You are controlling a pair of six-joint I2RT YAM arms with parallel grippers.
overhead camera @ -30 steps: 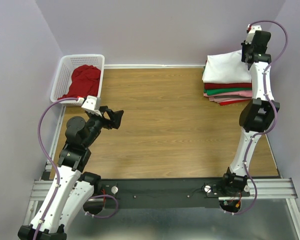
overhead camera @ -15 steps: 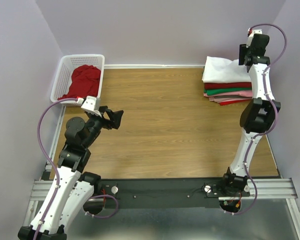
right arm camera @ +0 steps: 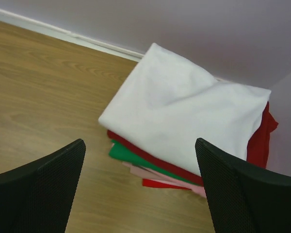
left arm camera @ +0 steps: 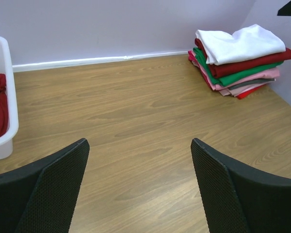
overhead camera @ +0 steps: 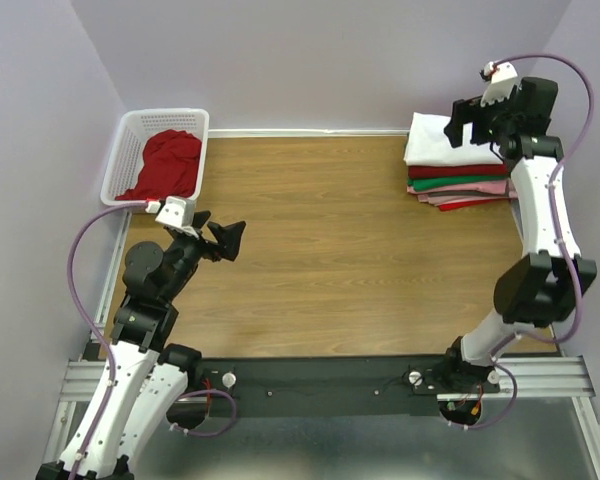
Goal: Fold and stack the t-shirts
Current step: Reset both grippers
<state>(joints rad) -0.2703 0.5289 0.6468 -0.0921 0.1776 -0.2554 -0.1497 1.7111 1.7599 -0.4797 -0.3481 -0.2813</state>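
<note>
just below the right pincer, spread wide apart, lie the stacked t-shirts.

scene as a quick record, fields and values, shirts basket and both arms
table: wooden
basket: white, far left corner, holds a crumpled red shirt
stack: folded shirts, far right corner
top of stack: white shirt, with red, green and pink layers beneath
left arm: jaws open, empty, over bare table near the basket
right arm: jaws open, empty, above the stack
not yet folded: the red shirt in the basket
</note>
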